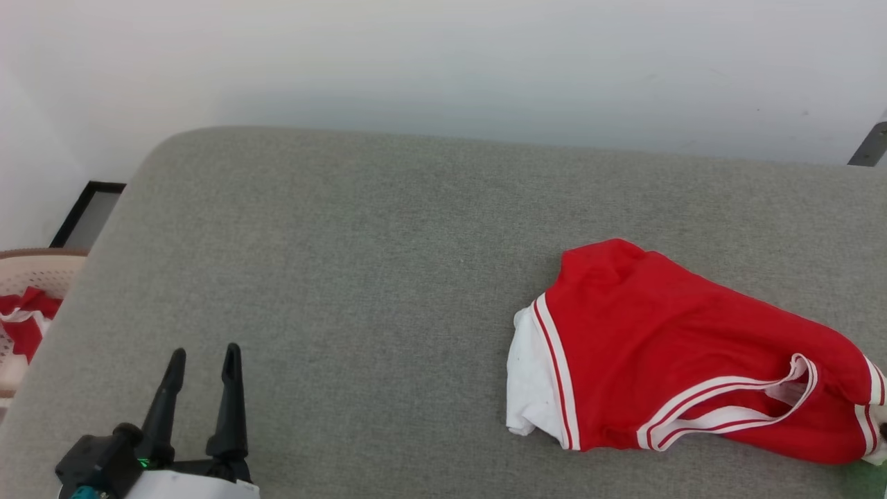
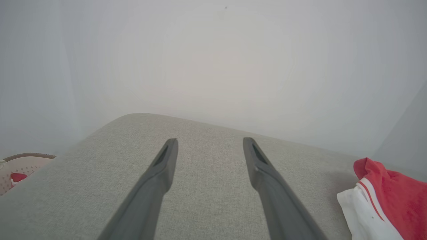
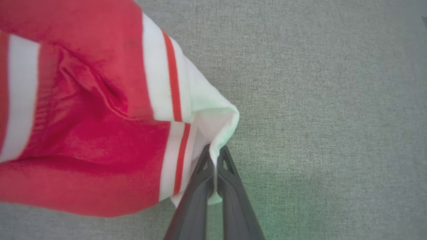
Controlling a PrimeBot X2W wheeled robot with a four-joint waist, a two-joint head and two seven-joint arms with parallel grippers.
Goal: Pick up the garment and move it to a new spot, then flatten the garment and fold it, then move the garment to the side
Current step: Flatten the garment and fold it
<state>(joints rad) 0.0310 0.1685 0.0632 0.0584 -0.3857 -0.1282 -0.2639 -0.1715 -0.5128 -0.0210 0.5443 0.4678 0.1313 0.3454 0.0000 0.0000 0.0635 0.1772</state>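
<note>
The garment (image 1: 665,353), a bright red shirt with white sleeve ends and striped trim, lies bunched on the grey cushion (image 1: 360,263) at the right. My right gripper (image 3: 215,154) is shut on the white end of one sleeve of the garment (image 3: 83,126), the cloth pinched between its two dark fingers. My left gripper (image 1: 202,357) stands open at the lower left, well apart from the shirt, with nothing between its fingers. In the left wrist view the left gripper (image 2: 210,142) hovers over bare cushion, and the garment (image 2: 390,200) lies at the far right.
A pale perforated basket (image 1: 28,277) holding red and white cloth stands off the cushion's left edge. A white wall (image 1: 443,62) rises behind the cushion. A dark-framed panel (image 1: 86,215) lies on the floor at the left.
</note>
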